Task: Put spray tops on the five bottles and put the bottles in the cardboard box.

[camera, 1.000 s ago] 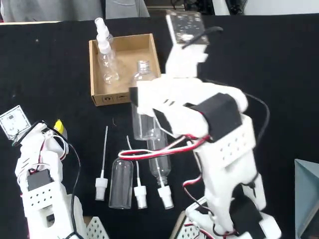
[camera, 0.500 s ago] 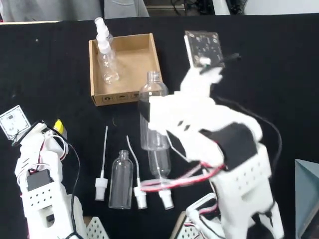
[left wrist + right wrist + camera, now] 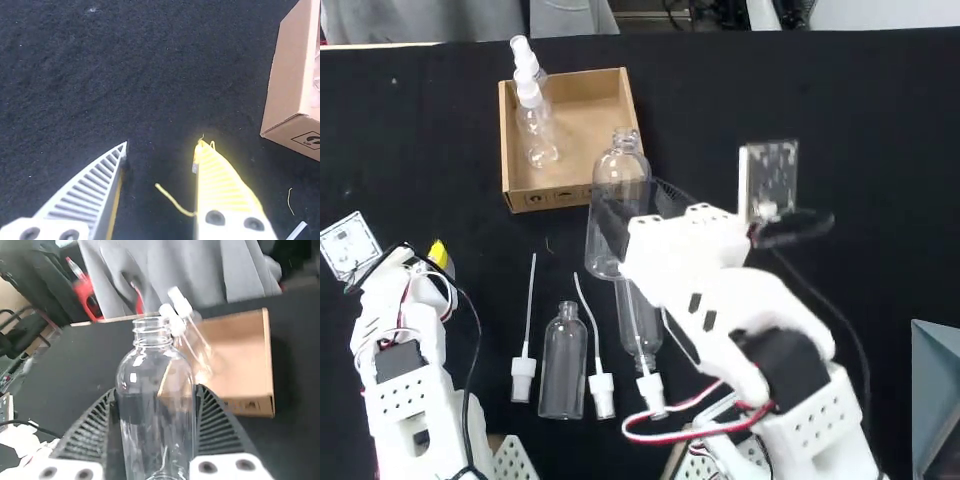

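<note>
Left gripper [image 3: 160, 150] was found released and empty, low over the black table [image 3: 880, 110], left of the cardboard box [image 3: 592, 115] and nearer the arm bases than its near-left corner. Two capped bottles [image 3: 532, 115] were laid in the box against its left wall, overlapping, with spray heads poking over the far rim. On the near side of the box, well apart from it, parts were laid in a row on the table. First was a loose spray top [image 3: 523, 372], tube pointed at the box. An open bottle [image 3: 563, 360] was laid just beside it, neck toward the box, then a second spray top [image 3: 601, 388]. Right gripper [image 3: 156, 390] was clenched on an uncapped bottle [image 3: 616, 190], held above the table just off the box's near-right corner, mouth toward the box. Below it a third bottle [image 3: 640, 325] was laid, neck away from the box, with a third spray top [image 3: 652, 393] at its mouth; seated or not could not be told.
</note>
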